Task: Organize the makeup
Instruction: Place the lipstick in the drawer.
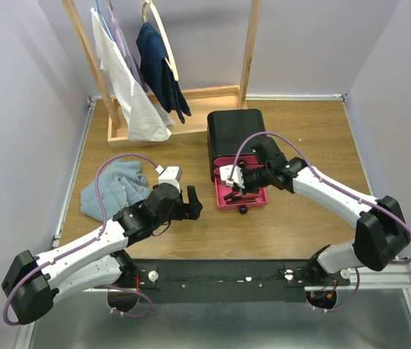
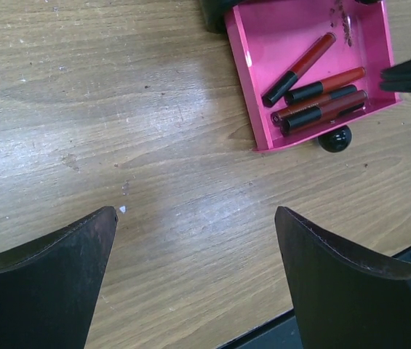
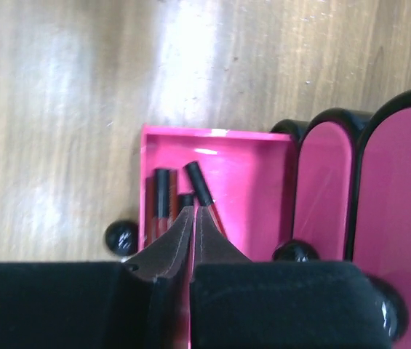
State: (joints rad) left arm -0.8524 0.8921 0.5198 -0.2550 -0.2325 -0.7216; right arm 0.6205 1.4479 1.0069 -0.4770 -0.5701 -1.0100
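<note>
Several slim red-and-black lip tubes (image 2: 314,91) lie in the pulled-out pink bottom drawer (image 2: 263,43) of the black box (image 1: 234,134). They also show as lip tubes (image 3: 163,196) in the drawer (image 3: 256,182) in the right wrist view. My right gripper (image 3: 194,209) hovers over the drawer (image 1: 252,198), its jaws shut with nothing visible between them. Its fingertips (image 2: 409,76) show at the drawer's right edge in the left wrist view. My left gripper (image 2: 196,212) stands wide open over bare wood to the left of the drawer, holding nothing. No other makeup is in view.
The open drawer's black knob (image 2: 334,138) points toward the near edge. Two upper drawers (image 3: 321,189) are closed. A light blue cloth (image 1: 110,190) lies at the left. A wooden rack with hanging clothes (image 1: 147,80) stands at the back.
</note>
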